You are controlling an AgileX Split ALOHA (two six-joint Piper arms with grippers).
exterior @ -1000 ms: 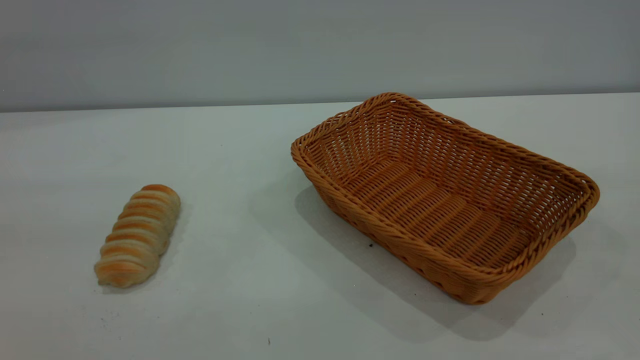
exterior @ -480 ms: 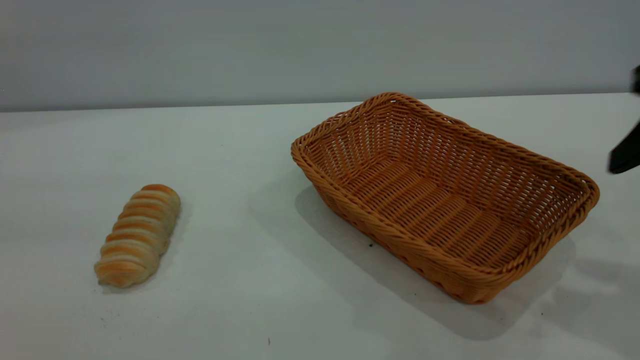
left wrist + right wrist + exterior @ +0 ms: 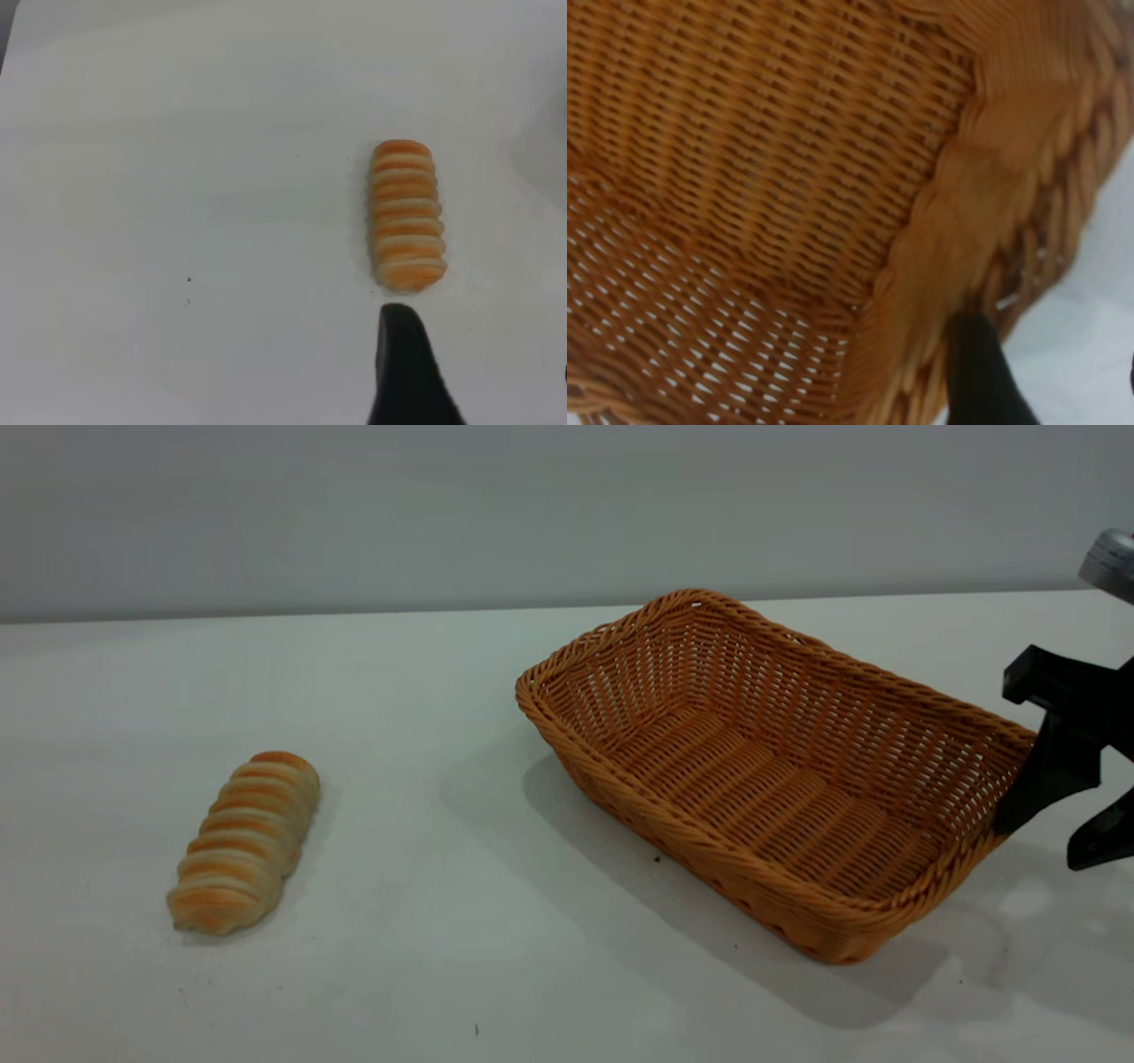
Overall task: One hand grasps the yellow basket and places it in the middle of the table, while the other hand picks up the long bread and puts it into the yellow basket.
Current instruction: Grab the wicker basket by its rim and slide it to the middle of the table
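The yellow basket [image 3: 780,779], woven and orange-tan, stands empty on the white table [image 3: 443,921], right of the middle. The long bread [image 3: 244,841] lies on the table at the left. My right gripper [image 3: 1041,846] is open at the basket's right end, with one finger [image 3: 1041,784] in front of the rim's right corner. In the right wrist view that finger [image 3: 979,372] reaches the basket's rim [image 3: 966,204], with bare table between the jaws. My left gripper [image 3: 483,354] is open above the table, just short of one end of the bread [image 3: 406,217]. It is out of the exterior view.
A plain grey wall [image 3: 443,514] runs behind the table's far edge. Bare white tabletop lies between the bread and the basket. A few tiny dark specks [image 3: 656,859] dot the surface.
My right gripper has come in from the right edge and dropped to the basket's right end. The basket and the bread have not moved.
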